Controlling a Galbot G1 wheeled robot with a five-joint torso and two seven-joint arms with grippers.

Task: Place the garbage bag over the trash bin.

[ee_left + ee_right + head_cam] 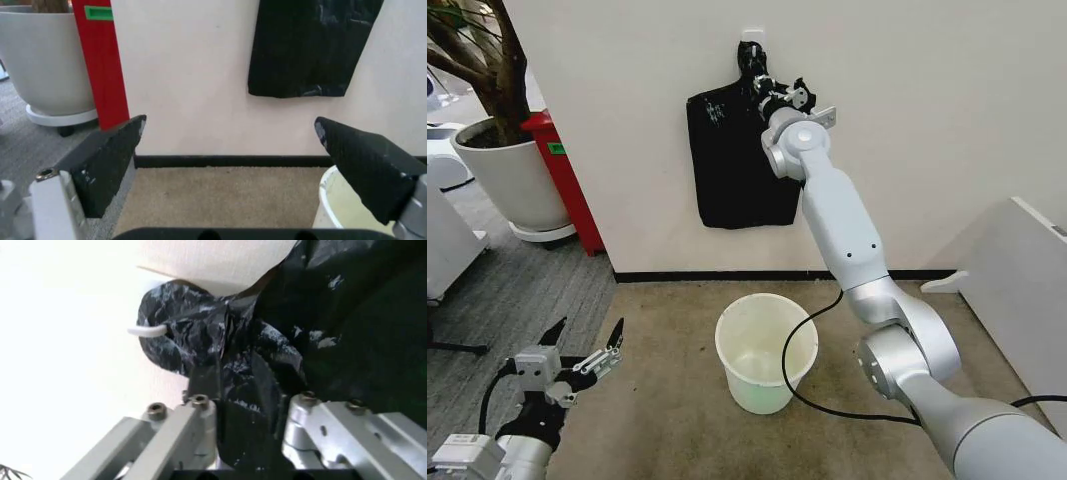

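The garbage bag is crinkly black plastic hanging flat on the wall from a white hook. My right gripper is raised to the bag's bunched neck, just under the hook. In the right wrist view the right gripper is shut on that gathered neck of the garbage bag. The trash bin, cream-white and round, stands upright and unlined on the carpet below the bag. My left gripper hangs open low at the left, apart from the bin. Past the left gripper I see the garbage bag and the trash bin's rim.
A large white plant pot and a red upright panel stand at the wall's left corner. A white cabinet is at the right. A black cable loops across the carpet beside the bin.
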